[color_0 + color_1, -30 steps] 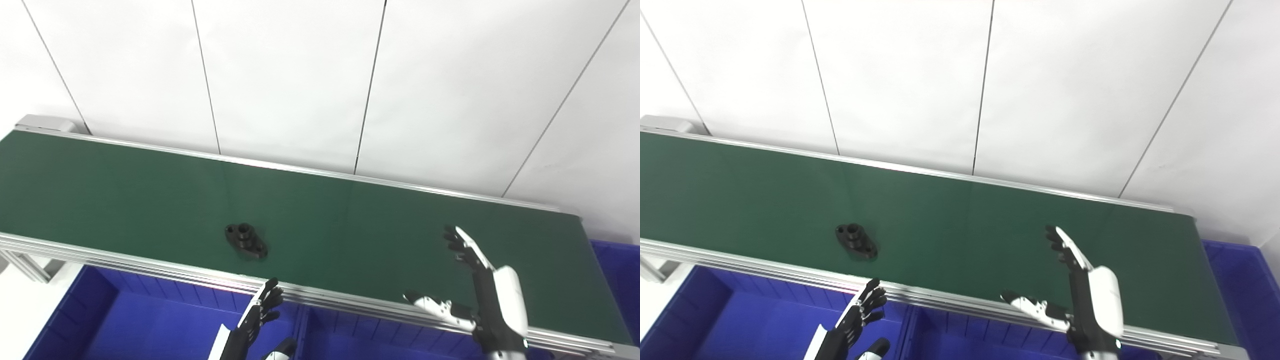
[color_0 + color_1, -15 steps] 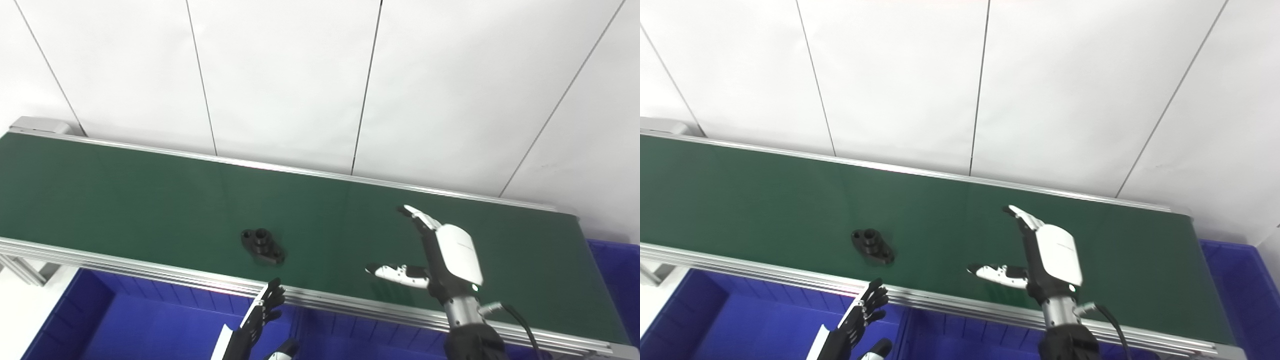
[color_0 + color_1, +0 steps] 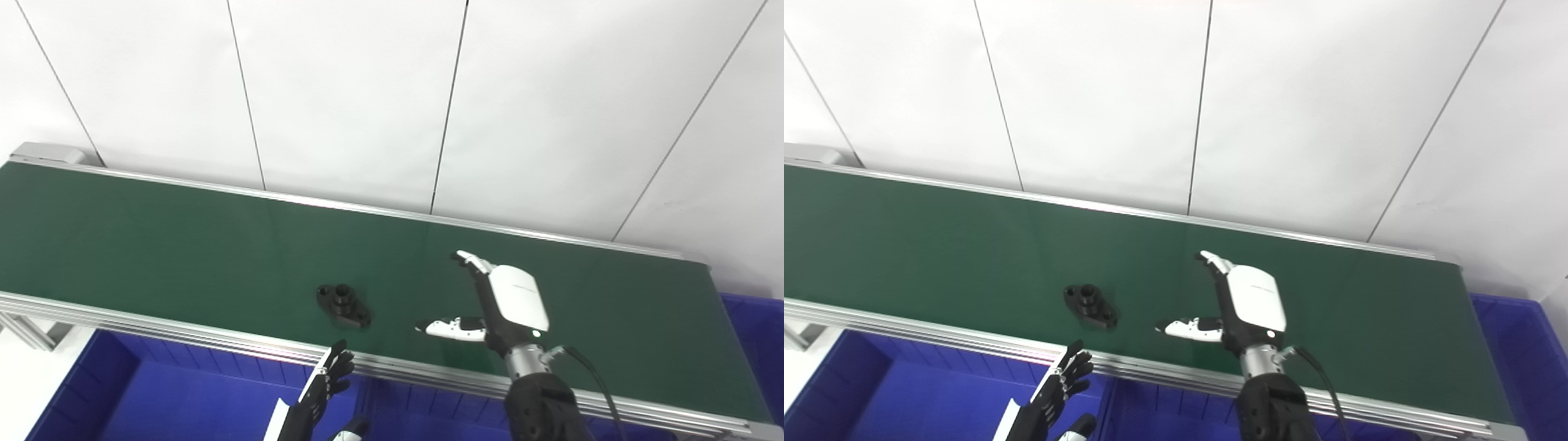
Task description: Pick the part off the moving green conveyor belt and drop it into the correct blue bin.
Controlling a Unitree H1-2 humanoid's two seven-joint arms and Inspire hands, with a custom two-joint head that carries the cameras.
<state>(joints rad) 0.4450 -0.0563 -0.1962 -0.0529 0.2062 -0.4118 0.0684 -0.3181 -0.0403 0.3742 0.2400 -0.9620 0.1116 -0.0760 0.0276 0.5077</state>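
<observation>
Nearest to me, at the bottom edge, my left hand [image 3: 321, 386] hangs over the blue bins [image 3: 177, 398] that sit below the belt's near side. Its dark fingers [image 3: 1072, 370] are spread and hold nothing, with their tips reaching up to the silver rail [image 3: 184, 334] that runs along the belt's front. A divider [image 3: 365, 404] between two of the bins shows just to the right of this hand.

Beyond the rail, my right arm comes up from the lower right and crosses it, so my right hand [image 3: 499, 306] is out over the green belt [image 3: 153, 245]. The white back of that hand faces up and to the right. Its fingers [image 3: 471, 262] point away toward the far side and the thumb [image 3: 450, 327] sticks out to the left — wide apart, closed on nothing.

Left of the thumb, near but not touching it, the black part [image 3: 343, 304] lies flat on the belt close to the front rail. It is a small flange with a raised round collar in the middle and a hole at each end. My left fingers are below it, on the other side of the rail.

Farther off, the belt's back rail [image 3: 367, 211] runs along a white panelled wall [image 3: 367, 92] — and at the far right another blue bin [image 3: 756, 343] shows past the belt's end.
</observation>
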